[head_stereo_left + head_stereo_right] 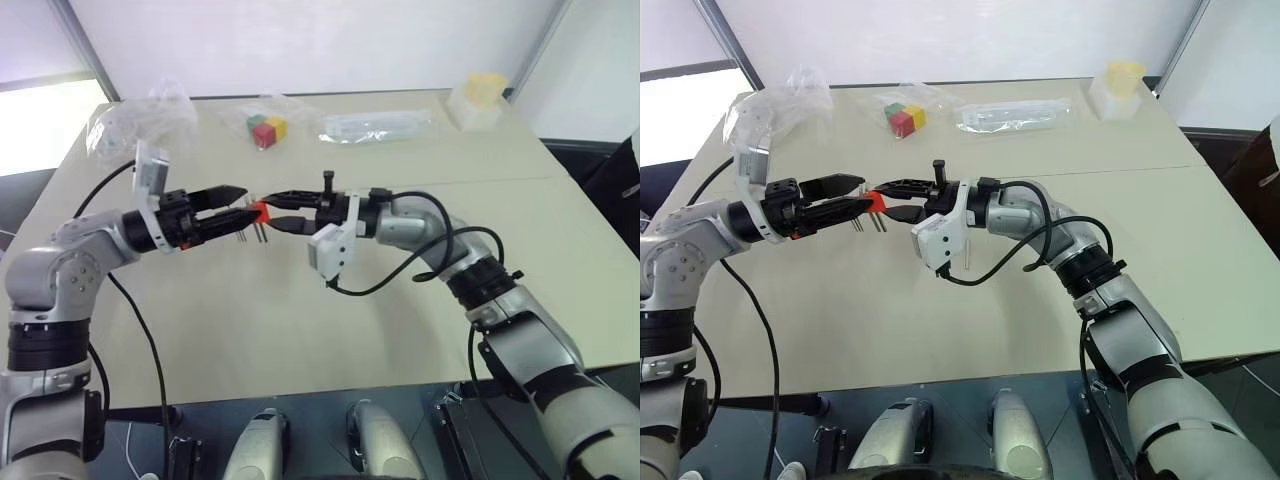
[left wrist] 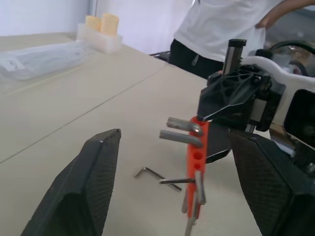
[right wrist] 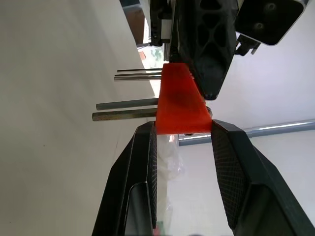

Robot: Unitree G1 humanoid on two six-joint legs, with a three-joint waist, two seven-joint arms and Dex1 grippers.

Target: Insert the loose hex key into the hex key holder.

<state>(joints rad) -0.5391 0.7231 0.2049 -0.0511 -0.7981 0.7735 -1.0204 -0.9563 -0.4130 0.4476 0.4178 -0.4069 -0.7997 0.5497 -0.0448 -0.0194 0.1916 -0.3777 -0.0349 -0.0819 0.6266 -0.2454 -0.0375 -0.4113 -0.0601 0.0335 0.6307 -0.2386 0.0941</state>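
**Holder held aloft, loose key flat on the table below**

The right gripper (image 3: 181,129) has its two fingers closed on the hex key holder (image 3: 179,103), carrying the orange block in the air above the table (image 1: 300,320). The holder's fitted keys stick out of it like prongs, hanging toward the tabletop in the head views.

The left gripper (image 2: 172,172) faces it from the opposite side, fingers spread wide and holding nothing, their tips to either side of the block without visibly touching it.

The loose hex key (image 2: 156,174) lies flat on the table beneath and just beyond the holder as the left wrist camera sees it (its short bent end at one tip, its long shank lying along the surface). It sits below both grippers, well apart from the block.

The empty left gripper looks about to take over the holder, leaving the right one to fetch the key: that one would need to descend and close across the thin shank, whose flat lie leaves little to grip.
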